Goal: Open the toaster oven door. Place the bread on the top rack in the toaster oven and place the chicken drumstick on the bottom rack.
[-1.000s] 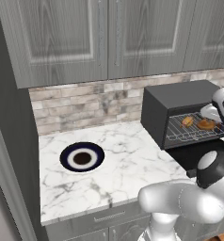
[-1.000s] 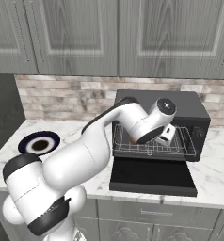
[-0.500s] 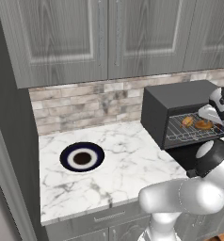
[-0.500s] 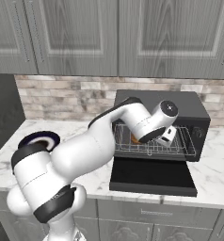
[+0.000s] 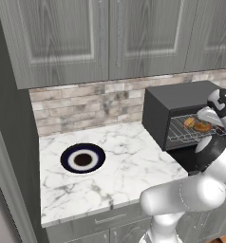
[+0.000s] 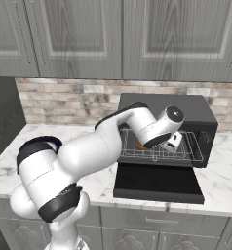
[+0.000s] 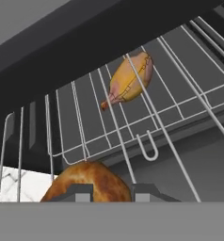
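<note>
Item 1, the toaster oven [image 6: 205, 128]: stands at the back right of the marble worktop [image 5: 134, 163], against the brick wall.

Item 2, the toaster oven door [image 6: 157, 183]: I log it as fully open, folded down flat toward the worktop's front edge.

Item 3, the chicken drumstick: golden piece lying inside the oven on a wire rack [image 7: 180, 101]. From the hand camera the rack's wires cross in front of it. In the left base view it sits toward the left of the cavity.

Item 4, the bread: orange-brown lump inside the oven mouth, just right of the chicken drumstick in the left base view. I cannot tell which rack it is level with.

Item 5, the gripper [image 7: 112, 190]: reached into the oven opening, clenched on the bread, one finger at each side of it.

Item 6, round plate [image 5: 82, 159]: dark rim, white ring, dark centre, near the worktop's left edge, well apart from the oven.
</note>
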Motion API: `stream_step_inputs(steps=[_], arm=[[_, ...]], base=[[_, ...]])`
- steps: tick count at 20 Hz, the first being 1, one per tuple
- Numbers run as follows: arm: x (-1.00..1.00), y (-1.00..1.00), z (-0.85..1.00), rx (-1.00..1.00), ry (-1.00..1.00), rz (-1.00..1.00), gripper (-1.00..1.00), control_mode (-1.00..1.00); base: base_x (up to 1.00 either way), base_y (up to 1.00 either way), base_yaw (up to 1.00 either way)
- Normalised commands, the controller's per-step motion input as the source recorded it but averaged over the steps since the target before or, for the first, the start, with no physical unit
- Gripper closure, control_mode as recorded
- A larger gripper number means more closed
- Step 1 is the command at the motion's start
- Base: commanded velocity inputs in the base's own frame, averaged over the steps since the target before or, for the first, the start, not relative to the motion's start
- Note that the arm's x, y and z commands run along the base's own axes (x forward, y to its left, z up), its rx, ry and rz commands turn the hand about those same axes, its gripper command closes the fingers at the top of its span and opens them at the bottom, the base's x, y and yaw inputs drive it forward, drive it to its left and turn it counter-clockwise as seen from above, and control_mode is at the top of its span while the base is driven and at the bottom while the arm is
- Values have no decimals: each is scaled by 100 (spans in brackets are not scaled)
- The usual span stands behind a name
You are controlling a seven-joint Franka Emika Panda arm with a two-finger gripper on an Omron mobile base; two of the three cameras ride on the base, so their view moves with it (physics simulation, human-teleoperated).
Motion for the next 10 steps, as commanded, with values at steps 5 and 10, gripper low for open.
stream_step_inputs(steps=[5, 10], arm=[[15, -1, -8, 0, -1, 0, 100, -100], [4, -2, -16, 0, -1, 0, 100, -100]], base=[[0, 0, 0], [0, 0, 0]])
